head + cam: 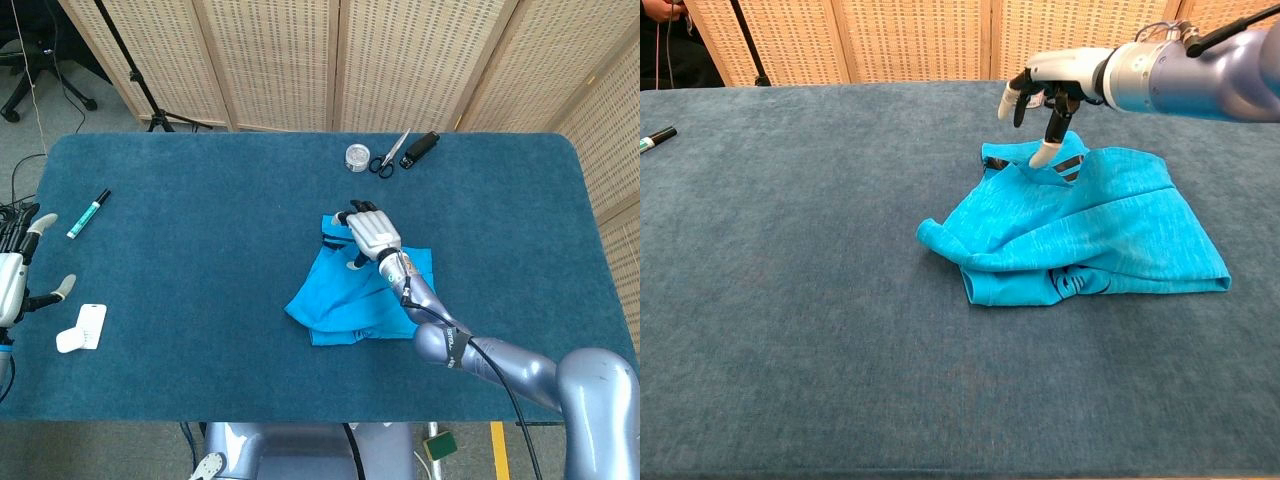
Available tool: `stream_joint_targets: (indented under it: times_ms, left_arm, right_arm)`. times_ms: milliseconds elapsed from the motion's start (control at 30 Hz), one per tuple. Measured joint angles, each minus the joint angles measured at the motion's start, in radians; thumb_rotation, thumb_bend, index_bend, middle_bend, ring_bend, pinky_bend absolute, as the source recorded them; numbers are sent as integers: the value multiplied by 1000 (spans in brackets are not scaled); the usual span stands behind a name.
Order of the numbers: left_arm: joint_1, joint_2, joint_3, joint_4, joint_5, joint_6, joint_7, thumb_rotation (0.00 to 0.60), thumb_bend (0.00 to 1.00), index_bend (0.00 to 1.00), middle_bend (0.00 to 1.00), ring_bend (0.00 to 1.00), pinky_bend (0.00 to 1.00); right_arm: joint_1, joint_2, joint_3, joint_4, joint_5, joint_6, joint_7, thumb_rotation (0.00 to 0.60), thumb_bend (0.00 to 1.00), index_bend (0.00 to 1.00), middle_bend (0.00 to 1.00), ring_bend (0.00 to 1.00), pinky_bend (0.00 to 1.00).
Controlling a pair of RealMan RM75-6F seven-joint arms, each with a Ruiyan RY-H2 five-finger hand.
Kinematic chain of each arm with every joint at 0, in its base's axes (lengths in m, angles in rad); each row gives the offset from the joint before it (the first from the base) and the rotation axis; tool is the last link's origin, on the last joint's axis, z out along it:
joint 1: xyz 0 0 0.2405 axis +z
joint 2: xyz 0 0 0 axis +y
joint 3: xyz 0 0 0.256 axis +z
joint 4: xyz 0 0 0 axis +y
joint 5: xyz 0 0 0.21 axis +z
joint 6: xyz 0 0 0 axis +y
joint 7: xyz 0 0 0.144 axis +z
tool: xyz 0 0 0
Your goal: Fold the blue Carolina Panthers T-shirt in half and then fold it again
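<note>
The blue T-shirt (365, 295) lies crumpled and partly folded on the table's middle; in the chest view the T-shirt (1090, 235) shows a dark logo on its near fold. My right hand (371, 231) hovers over its far edge by the collar. Seen from the chest, the right hand (1052, 82) has its fingers bent downward and apart, one fingertip (1040, 156) at or just above the cloth, nothing gripped. My left hand (17, 272) stays at the table's left edge, fingers spread and empty.
A green marker (89, 213) and a white flat object (82, 327) lie at the left. At the far edge sit a small round container (357, 156), scissors (390, 157) and a black object (422, 147). Blue carpet (800, 300) covers the table.
</note>
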Motion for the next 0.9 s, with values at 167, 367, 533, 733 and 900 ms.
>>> stream_joint_targets:
  times_ms: [167, 367, 533, 733, 900]
  left_arm:
    - [-7, -8, -3, 12, -18, -15, 11, 600, 282, 0, 0, 0, 0]
    - [-9, -14, -5, 16, -24, -17, 19, 600, 283, 0, 0, 0, 0]
    - [-9, -16, -5, 17, -24, -17, 20, 600, 283, 0, 0, 0, 0]
    - [-9, -15, -7, 18, -27, -17, 19, 600, 285, 0, 0, 0, 0]
    - [-9, -15, -6, 17, -25, -18, 18, 600, 285, 0, 0, 0, 0]
  right_arm:
    - [16, -26, -21, 42, 33, -32, 23, 600, 2, 336, 336, 10, 60]
    - [26, -64, -37, 109, 34, -45, 53, 600, 21, 381, 415, 52, 60]
    - [27, -82, -39, 136, 11, -39, 83, 600, 53, 404, 425, 59, 60]
    - [26, -100, -51, 169, -21, -29, 97, 600, 53, 508, 511, 114, 60]
    - [21, -117, -52, 189, -56, -10, 119, 600, 85, 524, 525, 128, 60]
